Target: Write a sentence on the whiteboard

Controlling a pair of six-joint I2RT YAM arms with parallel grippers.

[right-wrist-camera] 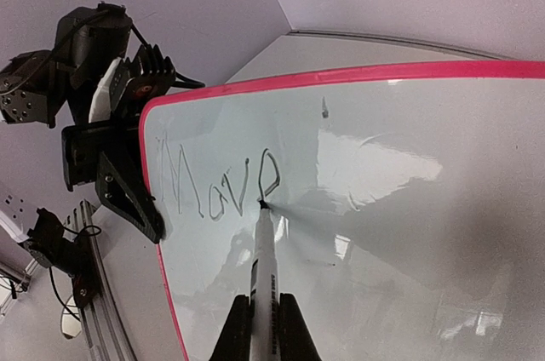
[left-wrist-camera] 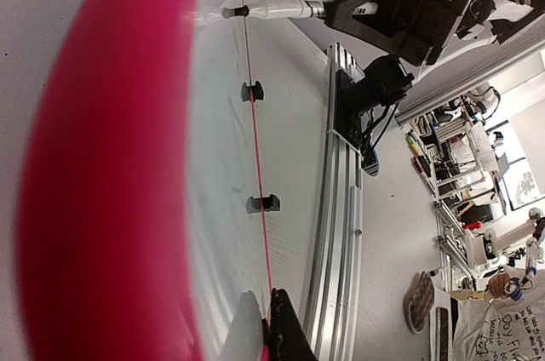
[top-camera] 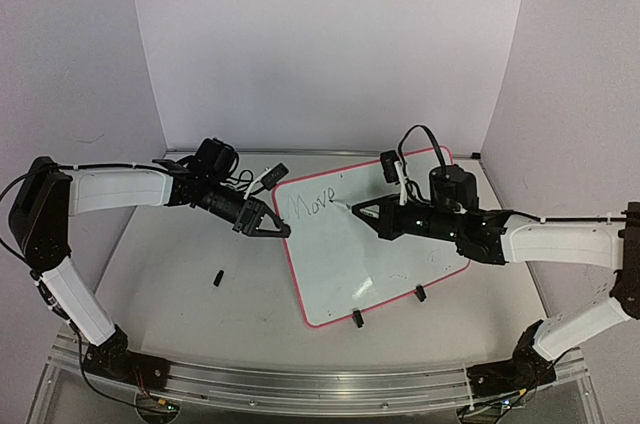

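Over on the left, the left claw [top-camera: 272,227] pinches the whiteboard [top-camera: 400,279] by its left rim, bracing it on the surface [top-camera: 180,254]. The sentence [top-camera: 318,206] reads only "Move", up by the far-left corner. The right claw [top-camera: 362,212] grips the marker [right-wrist-camera: 264,267], tip down at the "e". My call: light, even pressure, lifting between words. The board's long axis runs left-right, skewing away rightward.

Blurred pink whiteboard [left-wrist-camera: 217,233] rim close up; marker [left-wrist-camera: 281,10] tip touches board.
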